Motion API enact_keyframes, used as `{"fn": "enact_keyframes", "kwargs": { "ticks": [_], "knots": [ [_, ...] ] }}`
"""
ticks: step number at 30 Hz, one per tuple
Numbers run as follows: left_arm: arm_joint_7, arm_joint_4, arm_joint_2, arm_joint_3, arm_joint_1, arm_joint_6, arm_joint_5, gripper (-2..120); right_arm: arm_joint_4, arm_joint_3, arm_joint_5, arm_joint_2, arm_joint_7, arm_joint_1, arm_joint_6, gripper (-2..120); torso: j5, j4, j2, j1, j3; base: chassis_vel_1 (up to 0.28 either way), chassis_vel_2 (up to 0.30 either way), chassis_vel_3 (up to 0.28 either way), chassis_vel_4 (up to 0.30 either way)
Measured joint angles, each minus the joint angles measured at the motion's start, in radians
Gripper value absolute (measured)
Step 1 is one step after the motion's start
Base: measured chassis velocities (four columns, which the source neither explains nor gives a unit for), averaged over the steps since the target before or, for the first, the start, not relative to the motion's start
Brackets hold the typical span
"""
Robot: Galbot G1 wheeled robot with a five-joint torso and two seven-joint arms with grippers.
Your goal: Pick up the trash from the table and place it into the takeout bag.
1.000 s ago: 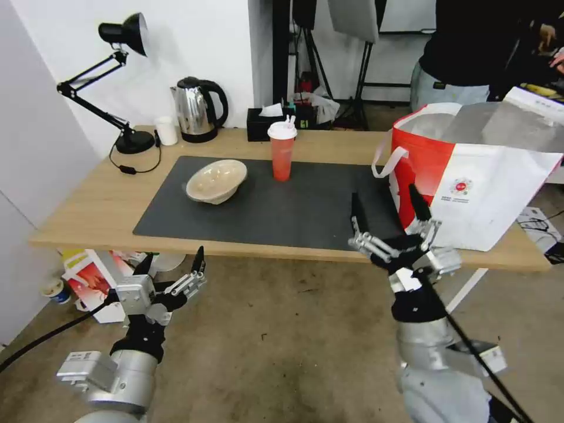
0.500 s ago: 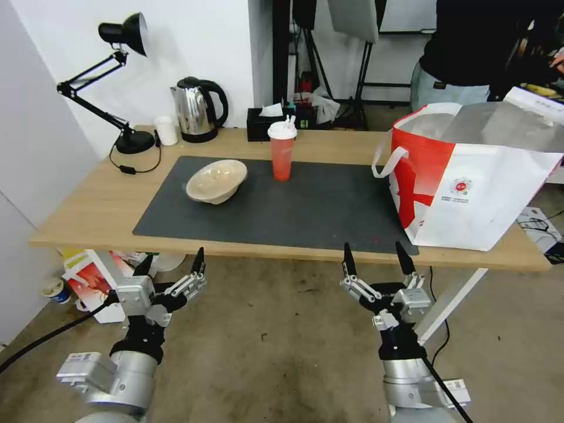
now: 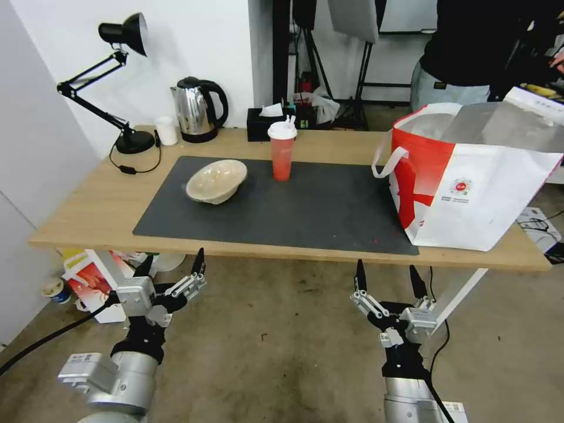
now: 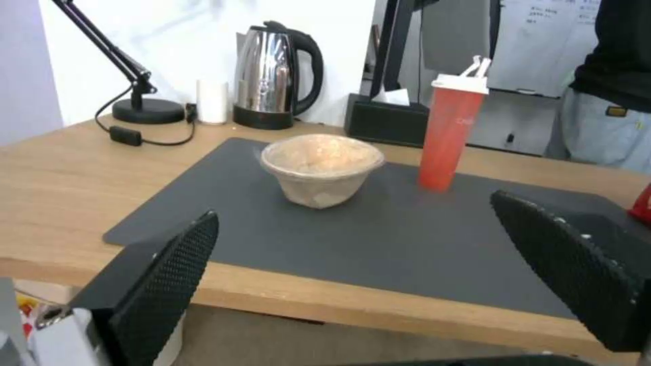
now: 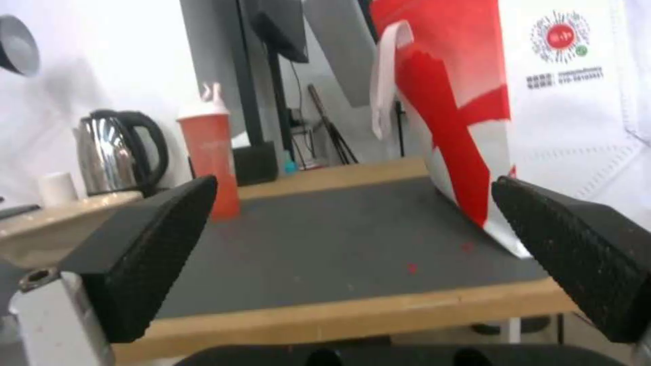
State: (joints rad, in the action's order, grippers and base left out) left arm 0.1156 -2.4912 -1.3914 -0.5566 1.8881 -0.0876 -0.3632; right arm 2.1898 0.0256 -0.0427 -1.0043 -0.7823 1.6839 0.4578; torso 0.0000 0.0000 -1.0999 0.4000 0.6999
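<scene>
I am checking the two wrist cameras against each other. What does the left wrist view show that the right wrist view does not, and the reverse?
Left wrist view alone: the black desk lamp's base and the person's grey trousers. Right wrist view alone: the takeout bag's round red logo and white loop handle. Both share the red lidded drink cup, the beige bowl, the kettle, the dark grey mat and an open pincer held before the table edge.

Red cup [image 3: 282, 154] – beige bowl [image 3: 215, 180] – dark grey, perhaps red-flecked, mat [image 3: 305, 211].

left gripper [image 3: 171, 264] open, above table [image 3: 88, 205] height | right gripper [image 3: 388, 277] open, likewise
</scene>
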Motion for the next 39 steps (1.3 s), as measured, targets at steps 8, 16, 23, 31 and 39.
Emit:
{"fn": "enact_keyframes", "kwargs": {
  "ticks": [8, 16, 23, 31, 39],
  "knots": [
    [0.0, 0.0, 0.001, 0.001, 0.003, 0.0, 0.001, 100, -0.021, 0.001, 0.002, -0.013, -0.013, -0.007, 0.017, 100, 0.0, 0.0, 0.0, 0.0, 0.0, 0.0, 0.0, 0.0, 0.0],
    [0.0, -0.003, 0.002, -0.001, 0.007, -0.001, 0.002, 100, -0.021, 0.002, -0.001, -0.022, -0.015, -0.017, 0.017, 100, 0.0001, 0.0, 0.0, 0.0, 0.0, 0.0, 0.0, 0.0, 0.0],
    [0.0, -0.003, -0.001, 0.0, 0.007, -0.002, 0.003, 100, -0.025, 0.0, -0.001, -0.027, -0.015, -0.017, 0.017, 100, 0.0001, 0.0, 0.0, 0.0, 0.0, 0.0, 0.0, 0.0, 0.0],
    [0.0, -0.002, -0.001, 0.0, 0.009, -0.001, 0.004, 100, -0.02, 0.0, 0.004, -0.028, -0.012, -0.017, 0.017, 100, 0.0001, 0.0, 0.0, 0.0, 0.0, 0.0, 0.0, 0.0, 0.0],
    [0.0, 0.0, 0.004, 0.001, 0.007, -0.001, 0.003, 100, 0.048, -0.005, -0.105, 0.016, 0.182, -0.049, 0.045, 100, 0.0001, 0.0001, 0.0, 0.0, 0.0, 0.0, 0.0, 0.0, 0.0]
  ]
}}
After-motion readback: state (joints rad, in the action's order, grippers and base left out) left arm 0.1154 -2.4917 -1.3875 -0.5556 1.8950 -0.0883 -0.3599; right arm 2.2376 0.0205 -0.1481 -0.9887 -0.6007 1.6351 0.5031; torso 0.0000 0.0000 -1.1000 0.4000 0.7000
